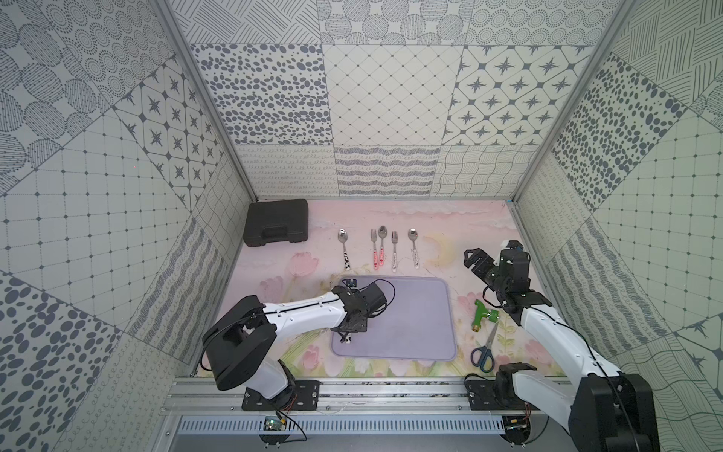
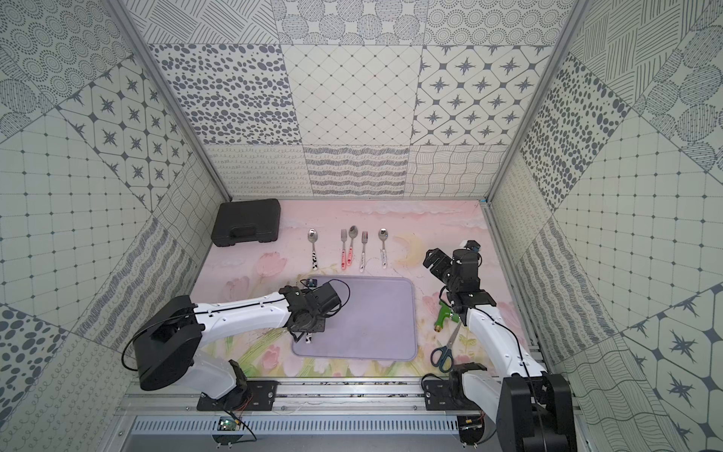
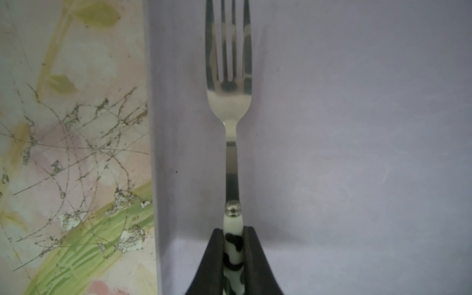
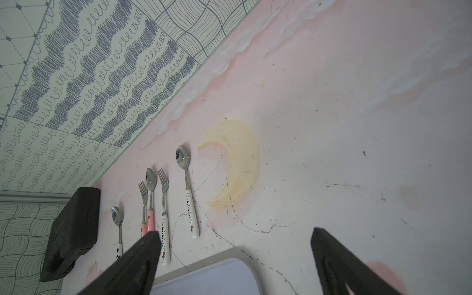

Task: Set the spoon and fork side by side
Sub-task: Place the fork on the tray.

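Nearest the rail, a pair of scissors (image 1: 484,352) with dark blue-green loop handles and slim steel blades lay flat on the painted tabletop (image 1: 450,250), whose pink and green floral surface was scratched and flaking. Just beyond them lay a green fitting (image 1: 484,314), T-shaped, with a brass-coloured end. To their left sat a lavender mat (image 1: 414,321), a smooth matte rectangle with rounded corners and a raised rim. Over its near left part the left gripper (image 3: 233,237) was pinching the cow-patterned fork (image 3: 229,102) by its glossy white handle with black blotches, the black fingers (image 3: 212,255) pressed against both sides. The polished steel neck and four tines ran out along the mat's left edge; whether the fork touched the mat could not be told. The right gripper (image 1: 473,260) hung above the far right of the tabletop, its black fingers (image 4: 132,263) spread wide and holding nothing. Farther back, five pieces lay in a row, handles toward the rail: the cow-patterned spoon (image 1: 344,248) at the left, set apart from the others, then a pink fork (image 1: 374,250) and pink spoon (image 1: 381,244) nearly touching, a white fork (image 1: 394,250) just beside them, and a white spoon (image 1: 413,248) a little apart. All had mirror-bright steel heads. In the far left corner sat a black case (image 1: 276,222), moulded plastic, rectangular, with a recessed handle.
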You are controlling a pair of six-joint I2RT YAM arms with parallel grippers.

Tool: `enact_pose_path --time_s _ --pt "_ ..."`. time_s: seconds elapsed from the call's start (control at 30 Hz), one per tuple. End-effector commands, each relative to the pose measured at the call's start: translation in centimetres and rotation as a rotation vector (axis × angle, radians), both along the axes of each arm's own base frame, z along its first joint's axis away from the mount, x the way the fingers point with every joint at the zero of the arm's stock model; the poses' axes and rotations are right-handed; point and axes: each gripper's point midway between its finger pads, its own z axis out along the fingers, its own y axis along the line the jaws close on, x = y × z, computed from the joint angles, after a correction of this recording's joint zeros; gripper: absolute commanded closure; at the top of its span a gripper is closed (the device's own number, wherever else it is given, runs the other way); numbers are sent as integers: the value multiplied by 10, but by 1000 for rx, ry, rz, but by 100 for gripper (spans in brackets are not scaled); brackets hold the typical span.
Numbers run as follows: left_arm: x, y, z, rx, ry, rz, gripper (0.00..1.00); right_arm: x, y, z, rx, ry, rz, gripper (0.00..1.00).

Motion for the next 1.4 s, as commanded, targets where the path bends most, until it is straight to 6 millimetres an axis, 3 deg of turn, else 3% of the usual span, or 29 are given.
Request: enact_pose_path --time_s 0.0,0.37,0.8,1.07,1.37 --pt "-4 6 0 20 -35 52 100 1 2 1 7 -14 5 3" --pt "-24 11 -10 59 -19 51 100 1 3 -1 10 -10 7 3" --pt "-31 13 -16 88 -4 47 100 2 3 -3 12 -3 9 3" --pt "-30 13 -11 77 -23 46 81 3 3 -3 13 -1 8 3" --pt "-27 10 0 48 -53 35 67 2 3 -2 10 -4 8 3"
